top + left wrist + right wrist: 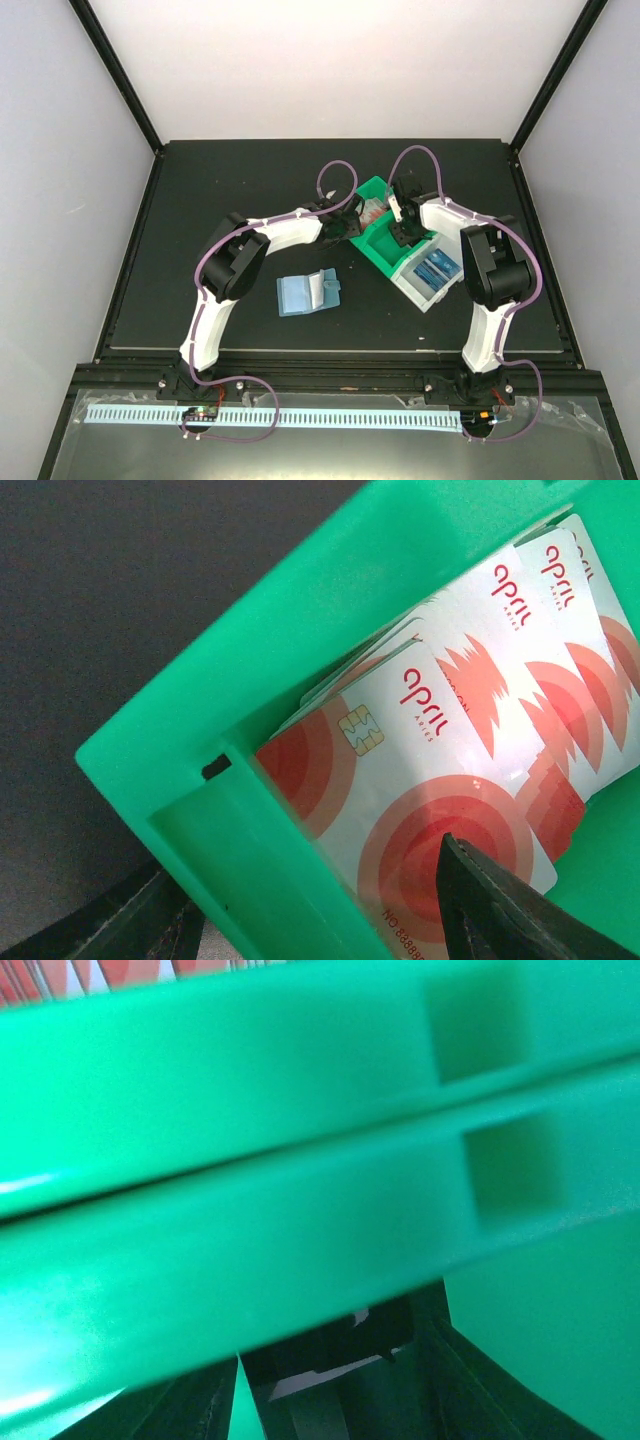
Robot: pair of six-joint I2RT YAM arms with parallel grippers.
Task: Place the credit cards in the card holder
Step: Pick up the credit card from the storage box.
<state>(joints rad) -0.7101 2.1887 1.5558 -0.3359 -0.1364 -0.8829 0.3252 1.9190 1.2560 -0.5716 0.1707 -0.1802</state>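
Three pale walls enclosing black bench; open teal folding wallet lying flat, long axis left-right; left tool, right tool: both part open.

The top camera looks steeply down from the near side on the whole table. Both wrist cameras sit very close to the green bins, left looking inside one, right facing blurred walls.

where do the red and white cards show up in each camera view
top external: the red and white cards sit just right of centre, in the far green bin.
left wrist: they fill the centre and right, fanned out.
right wrist: only a sliver shows at the top left edge.
shared landmark: the green bin's wall, seen in all three views.
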